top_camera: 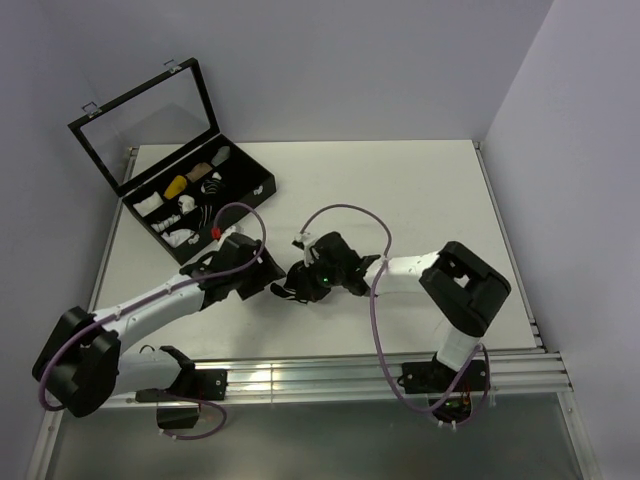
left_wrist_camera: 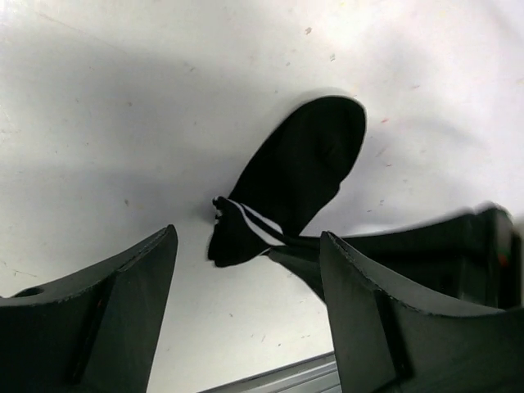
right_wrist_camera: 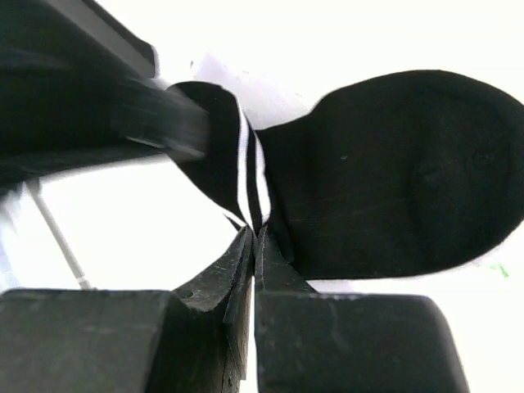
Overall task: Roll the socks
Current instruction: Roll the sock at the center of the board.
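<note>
Overhead, the socks [top_camera: 286, 292] lie by the table's [top_camera: 420, 200] near edge, mid-width; at the left wrist, the left gripper [left_wrist_camera: 246, 237] gapes wide, empty, facing the striped cuff [left_wrist_camera: 247, 219]. At the right wrist, the right gripper [right_wrist_camera: 254, 239] pinches that cuff; limp, light fabric, probably best taken there.

No text, label, brand or number can be read in any view. The only markings are thin white stripes [right_wrist_camera: 246, 164] on the socks [right_wrist_camera: 393, 172], just ahead of the right gripper [right_wrist_camera: 253, 235]; they form no letters.
</note>
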Robot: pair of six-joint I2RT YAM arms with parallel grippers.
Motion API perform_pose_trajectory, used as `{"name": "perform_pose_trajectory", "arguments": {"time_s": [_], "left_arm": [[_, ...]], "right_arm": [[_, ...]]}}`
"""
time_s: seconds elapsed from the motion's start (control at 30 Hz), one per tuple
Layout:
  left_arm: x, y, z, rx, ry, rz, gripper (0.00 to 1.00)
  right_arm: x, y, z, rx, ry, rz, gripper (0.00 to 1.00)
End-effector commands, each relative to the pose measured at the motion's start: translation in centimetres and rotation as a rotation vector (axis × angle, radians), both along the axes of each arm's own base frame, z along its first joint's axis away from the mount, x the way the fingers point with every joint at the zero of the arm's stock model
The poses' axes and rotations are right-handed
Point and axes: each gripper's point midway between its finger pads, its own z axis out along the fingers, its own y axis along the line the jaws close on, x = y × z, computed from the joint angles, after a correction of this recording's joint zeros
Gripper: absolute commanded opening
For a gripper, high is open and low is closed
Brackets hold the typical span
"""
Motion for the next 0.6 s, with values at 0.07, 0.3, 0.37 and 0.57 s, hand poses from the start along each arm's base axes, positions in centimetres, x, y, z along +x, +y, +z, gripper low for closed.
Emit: {"name": "perform_pose_trajectory", "arguments": {"time_s": [0.07,0.3,0.37,0.57], "left_arm": [[1.1,-0.4,2.5,-0.101,-0.139,0.030,0.75],[0.2,-1.9,0.9,-0.142,-0.106,-0.035,0.72],[0.0,-2.4,0.5,-0.136,-0.094,-0.050,0.71],[0.0,-3.4,-0.5,-0.126,-0.081,-0.078,0.68]], "right_arm": [[-1.7,-1.0,-0.6,0.174,0.340,-0.002,0.00],[-1.2,-1.9,-1.7,0.306,0.585,-0.062,0.00],[-1.2,-2.2,-1.9,0.333,0.605,-0.073,0.00],[-0.7,-3.5,-3.3,0.333,0.678,-0.158,0.00]]}}
